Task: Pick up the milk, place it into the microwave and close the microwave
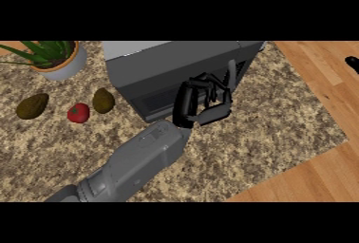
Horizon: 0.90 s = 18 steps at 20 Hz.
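The grey microwave [175, 59] stands at the back of the counter, its dark front [157, 99] facing me and looking shut or close to it. My left hand [200, 102] rests against the front's right part, beside the dark handle bar [231, 73]. Its fingers are loosely bent, touching the door and holding nothing. No milk carton shows anywhere. A small black piece of my right hand [353, 64] shows at the right edge over the wooden floor.
A potted green plant [52, 57] stands at the back left. Two brownish avocados [33, 106] [103, 100] and a red tomato [79, 113] lie left of the microwave. The speckled counter [280, 123] ends at the right, wooden floor [316, 175] beyond.
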Each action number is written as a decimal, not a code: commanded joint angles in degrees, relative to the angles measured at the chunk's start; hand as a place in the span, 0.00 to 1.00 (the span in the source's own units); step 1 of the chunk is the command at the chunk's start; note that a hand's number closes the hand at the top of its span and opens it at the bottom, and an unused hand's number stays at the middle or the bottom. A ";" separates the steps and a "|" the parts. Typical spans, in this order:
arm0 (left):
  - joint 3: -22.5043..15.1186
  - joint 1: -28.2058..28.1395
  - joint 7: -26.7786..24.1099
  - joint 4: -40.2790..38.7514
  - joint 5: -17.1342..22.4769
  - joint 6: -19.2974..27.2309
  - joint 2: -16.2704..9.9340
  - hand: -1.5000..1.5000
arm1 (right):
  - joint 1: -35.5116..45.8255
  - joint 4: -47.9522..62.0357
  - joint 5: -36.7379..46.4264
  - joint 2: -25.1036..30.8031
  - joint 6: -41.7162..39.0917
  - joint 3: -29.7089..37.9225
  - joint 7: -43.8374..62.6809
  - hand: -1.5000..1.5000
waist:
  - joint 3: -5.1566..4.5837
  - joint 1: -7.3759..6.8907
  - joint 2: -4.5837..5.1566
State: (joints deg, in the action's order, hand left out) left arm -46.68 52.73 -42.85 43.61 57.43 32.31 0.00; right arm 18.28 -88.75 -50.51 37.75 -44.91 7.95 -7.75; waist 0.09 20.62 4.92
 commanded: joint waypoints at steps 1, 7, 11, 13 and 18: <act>1.67 3.80 1.83 -4.77 1.54 -1.24 0.00 1.00 | 0.26 0.10 -1.42 0.47 -0.35 -0.10 0.50 0.00 | -0.15 0.57 0.89; 1.29 4.12 1.07 -5.44 2.44 -0.71 0.00 1.00 | 0.35 0.05 -2.53 1.77 -1.54 -0.02 1.10 0.00 | -0.10 0.73 0.85; -2.44 5.05 1.42 -6.67 0.59 -1.19 -0.01 1.00 | 1.22 -0.06 -4.09 1.75 -2.75 -0.90 1.31 0.00 | 0.13 0.55 0.95; -2.67 5.79 2.64 -7.83 0.89 -0.39 -0.01 1.00 | 1.52 0.04 -5.36 1.50 -2.93 -0.96 1.13 0.00 | 0.16 0.20 0.84; -3.50 4.26 4.74 -10.24 2.28 2.82 0.00 1.00 | 1.19 -0.69 -7.67 2.62 -4.49 -1.63 1.87 0.00 | 0.06 -0.41 0.41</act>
State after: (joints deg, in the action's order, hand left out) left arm -51.52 55.62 -42.10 40.07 57.96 33.97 0.05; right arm 19.42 -89.03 -56.55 39.89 -48.53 6.72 -6.20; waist 0.35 20.37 4.68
